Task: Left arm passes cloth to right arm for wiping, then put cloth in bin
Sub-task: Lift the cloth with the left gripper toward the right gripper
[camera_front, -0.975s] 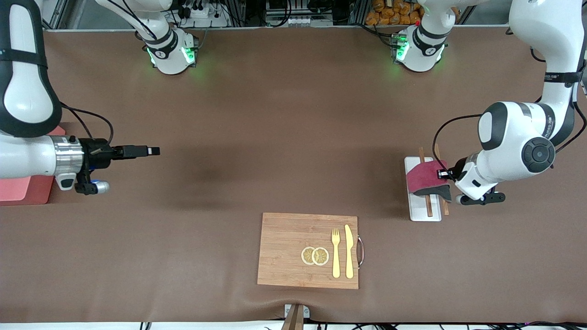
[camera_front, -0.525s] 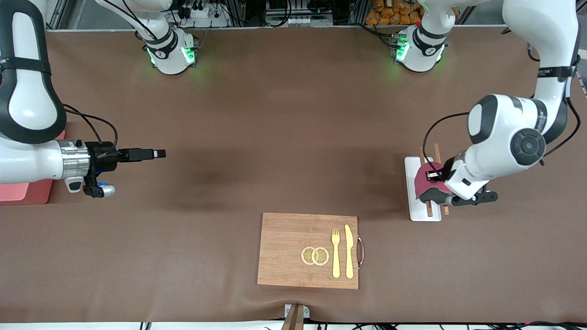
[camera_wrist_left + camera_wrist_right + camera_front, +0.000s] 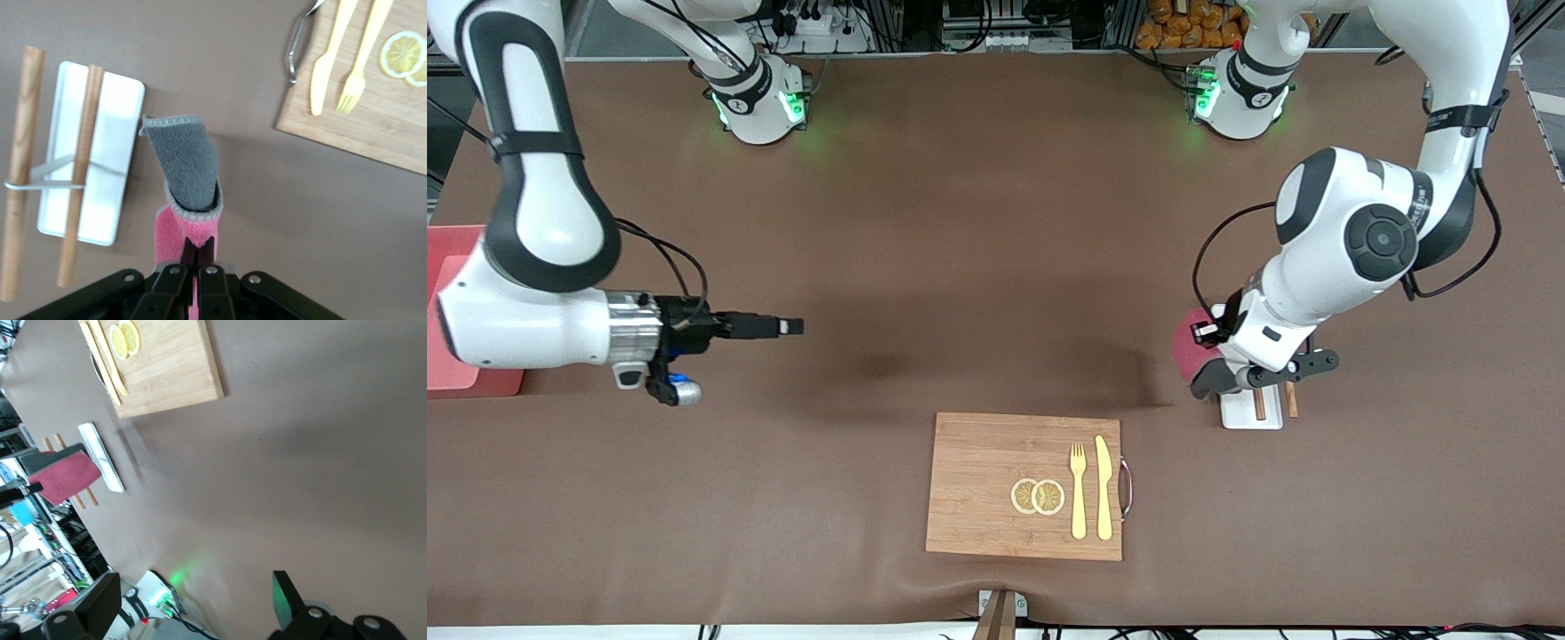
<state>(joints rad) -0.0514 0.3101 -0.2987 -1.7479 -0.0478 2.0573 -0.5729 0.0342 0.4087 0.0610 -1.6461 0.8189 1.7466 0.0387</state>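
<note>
Left wrist view — left fingers pinch cloth; right fingers spread, seemingly, over table.

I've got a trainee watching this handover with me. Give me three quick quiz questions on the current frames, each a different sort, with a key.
1. True or false: the left gripper is shut on the cloth.
2. Multiple choice: what lies on the cutting board? A) chopsticks B) a fork, a knife and two lemon slices C) a spoon
3. Fill in: the right gripper is over the bare brown ____, its fingers open.

Key
1. True. The cloth hangs from the closed fingers, above the table beside the white rack.
2. B. The fork, knife and lemon slices sit there; the two wooden sticks are bars of the white rack.
3. Table.
</note>
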